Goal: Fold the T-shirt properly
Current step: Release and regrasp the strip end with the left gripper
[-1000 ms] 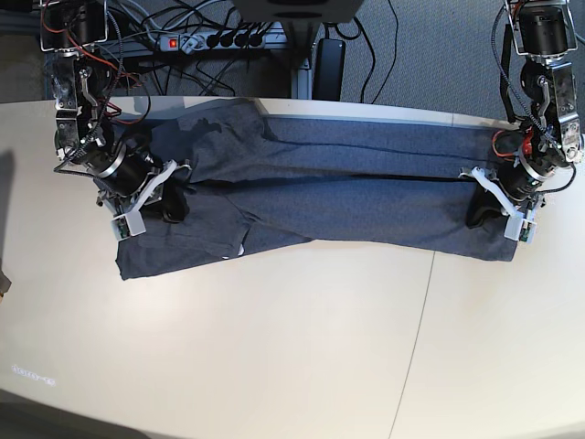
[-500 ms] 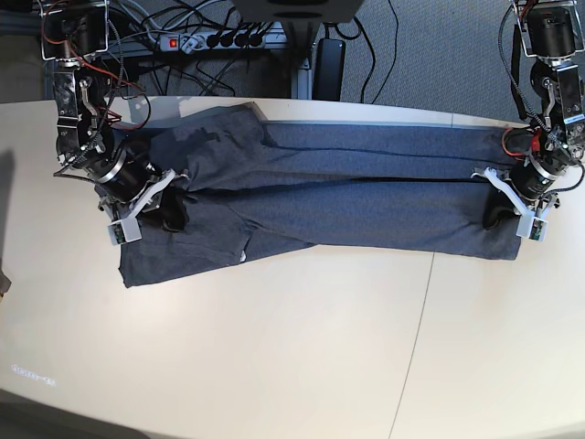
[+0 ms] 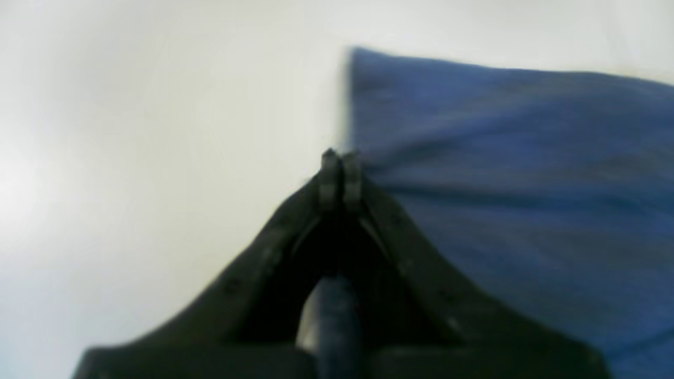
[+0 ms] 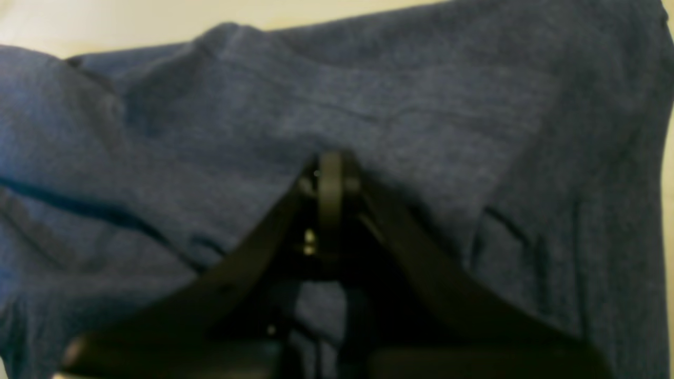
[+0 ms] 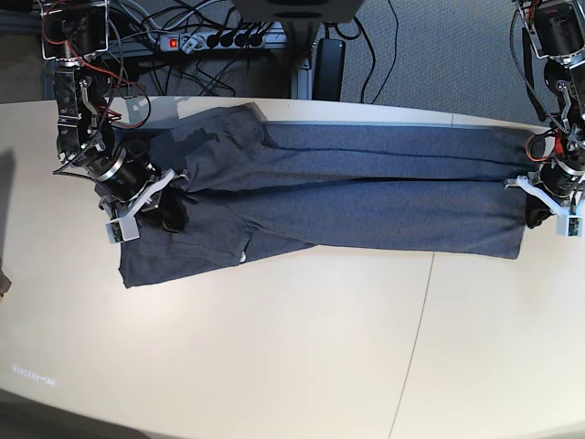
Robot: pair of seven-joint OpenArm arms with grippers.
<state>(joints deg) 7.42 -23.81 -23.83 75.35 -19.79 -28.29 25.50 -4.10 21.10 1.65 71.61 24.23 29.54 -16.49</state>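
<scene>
The slate-blue T-shirt [image 5: 366, 197] lies in a long folded band across the far half of the table, with a sleeve part hanging toward the front at its left end. My left gripper [image 5: 537, 218] is shut and sits just off the shirt's right edge. The left wrist view shows its tips [image 3: 339, 158] over bare table, touching the T-shirt's [image 3: 500, 158] edge. My right gripper [image 5: 172, 212] is shut on top of the shirt's left part. In the right wrist view its tips [image 4: 331, 163] rest against the creased T-shirt [image 4: 210, 105]. No lettering shows on the shirt.
The pale table [image 5: 274, 347] has a seam line [image 5: 416, 347] running from the shirt to the front edge. Behind the far edge hang a power strip [image 5: 206, 39] and cables. A small dark object [image 5: 4, 283] pokes in at the left border.
My left gripper has slid right across the shirt and off its right edge. The shirt's right end has stretched slightly rightward. My right gripper has shifted only slightly.
</scene>
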